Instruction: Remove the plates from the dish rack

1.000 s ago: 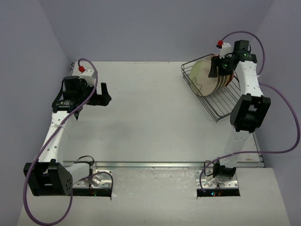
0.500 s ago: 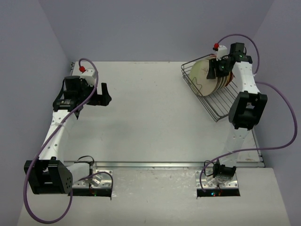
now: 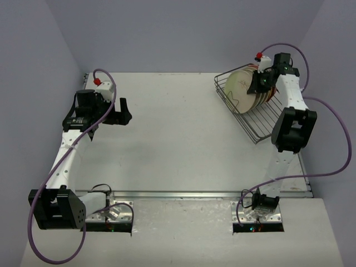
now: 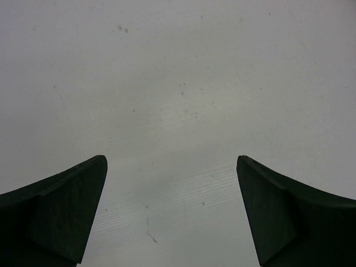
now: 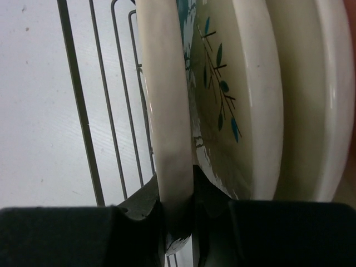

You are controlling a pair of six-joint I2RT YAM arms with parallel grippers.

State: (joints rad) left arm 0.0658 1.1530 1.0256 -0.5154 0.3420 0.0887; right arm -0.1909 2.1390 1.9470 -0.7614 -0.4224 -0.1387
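The dish rack [image 3: 261, 127], a metal wire basket, stands at the table's far right with several plates on edge in it. The front plate [image 3: 239, 89] is cream. My right gripper [image 3: 258, 83] reaches down onto the top of the stack. In the right wrist view the right gripper [image 5: 177, 192] is shut on the rim of the front cream plate [image 5: 164, 111], one finger on each face. Behind it stands a cream plate with blue leaf marks [image 5: 222, 83]. My left gripper [image 3: 124, 111] hovers open over bare table at the left; the left gripper [image 4: 170, 167] holds nothing.
The rack's wire bars [image 5: 78, 100] run just left of the gripped plate. Purple cables loop from both arms. Walls enclose the table on the left, back and right. The rack sits close to the table's right edge [image 3: 303, 161].
My right gripper has moved down slightly and closed its fingers onto the front plate's rim. The left arm has not moved.
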